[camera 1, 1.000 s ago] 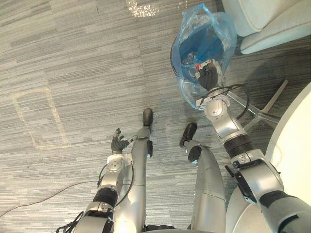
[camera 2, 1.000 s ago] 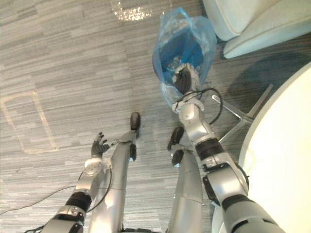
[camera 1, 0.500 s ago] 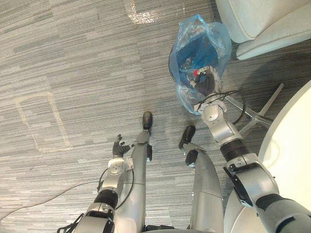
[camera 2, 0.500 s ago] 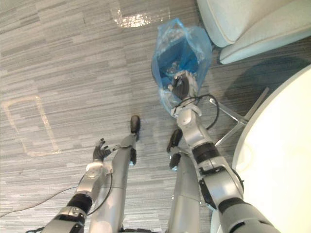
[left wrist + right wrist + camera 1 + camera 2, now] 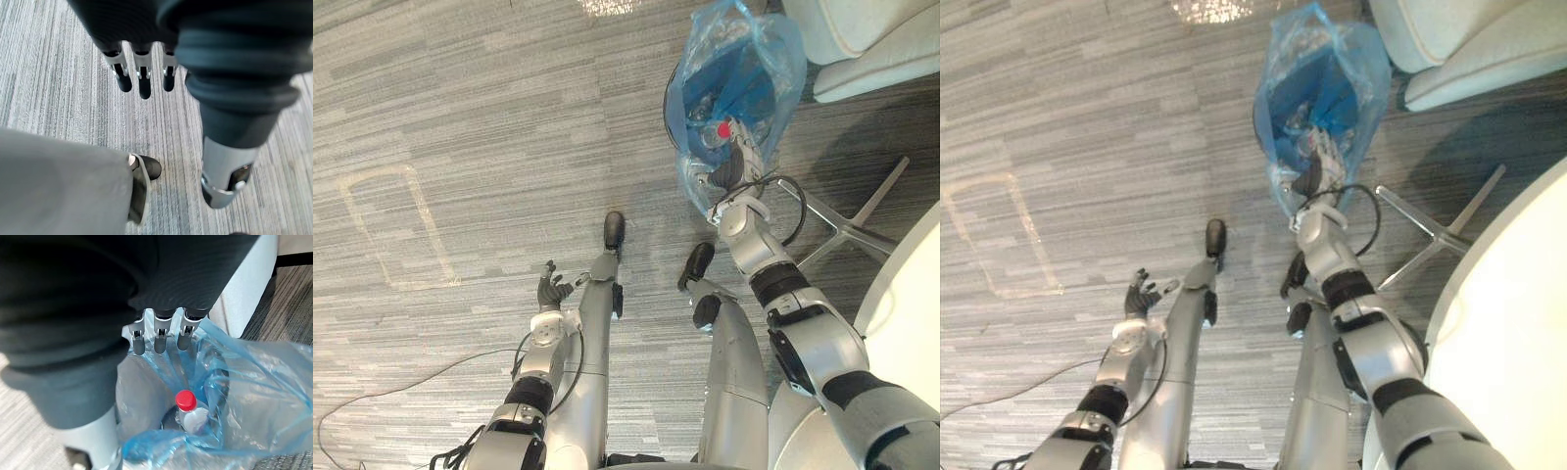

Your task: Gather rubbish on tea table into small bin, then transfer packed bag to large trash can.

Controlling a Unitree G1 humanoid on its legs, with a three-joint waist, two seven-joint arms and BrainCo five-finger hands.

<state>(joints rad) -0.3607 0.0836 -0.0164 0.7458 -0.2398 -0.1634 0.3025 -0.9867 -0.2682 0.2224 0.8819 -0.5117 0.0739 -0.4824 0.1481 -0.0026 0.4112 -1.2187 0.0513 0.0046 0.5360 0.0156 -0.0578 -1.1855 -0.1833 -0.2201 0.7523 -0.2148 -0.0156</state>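
We see right hand (image 5: 731, 168) at upper right, fingertips (image 5: 157, 343) against translucent blue plastic bag (image 5: 736, 69); it is open, not gripping. Bag lines dark round small bin (image 5: 667, 101), with clear red-capped bottle (image 5: 186, 401) inside. Left hand (image 5: 549, 291) sits lower left, fingers spread, empty, over grey striped carpet (image 5: 460, 98).

bright, even light all round. a white glare patch (image 5: 1205, 8) sits on the carpet (image 5: 460, 117) well beyond the fingers (image 5: 159, 340) of the right hand (image 5: 161, 274). the blue bag (image 5: 254, 382) at the fingertips glints and glows through. a soft shadow (image 5: 847, 147) darkens the carpet beside it.
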